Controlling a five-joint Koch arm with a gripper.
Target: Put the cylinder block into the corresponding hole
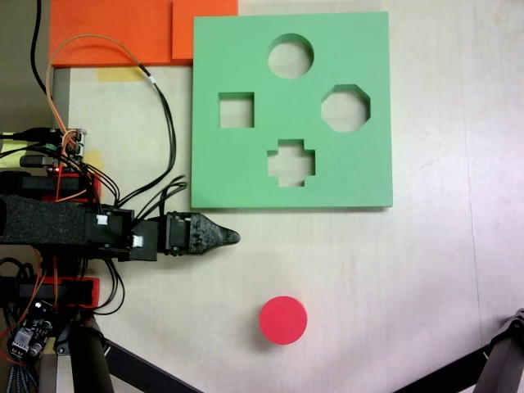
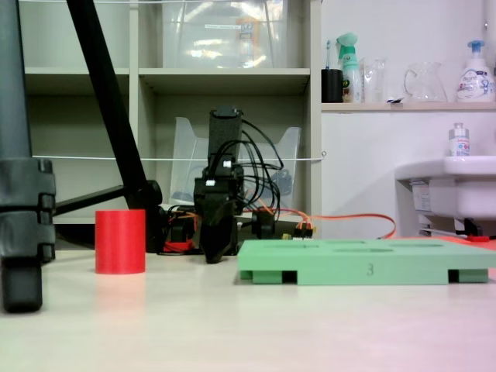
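The red cylinder block (image 1: 283,319) stands upright on the pale table, in front of the green foam board (image 1: 229,168) and apart from it. In a fixed view from table height, the cylinder block (image 2: 120,241) sits left of the board (image 2: 364,267). The circular hole (image 1: 291,56) is at the board's far edge, with nothing in it. My gripper (image 1: 233,237) rests low beside the board's near left corner, its jaws slightly open and nothing between them. Head-on, the gripper (image 2: 217,249) hangs just above the table, between the block and the board.
The board also has an octagonal cutout (image 1: 345,108), a square cutout (image 1: 236,110) and a cross cutout (image 1: 291,161). Orange foam sheets (image 1: 115,33) lie at the top left. Black tripod legs (image 1: 508,352) (image 2: 23,232) stand near the table's front. Cables (image 1: 164,123) trail from the arm's base.
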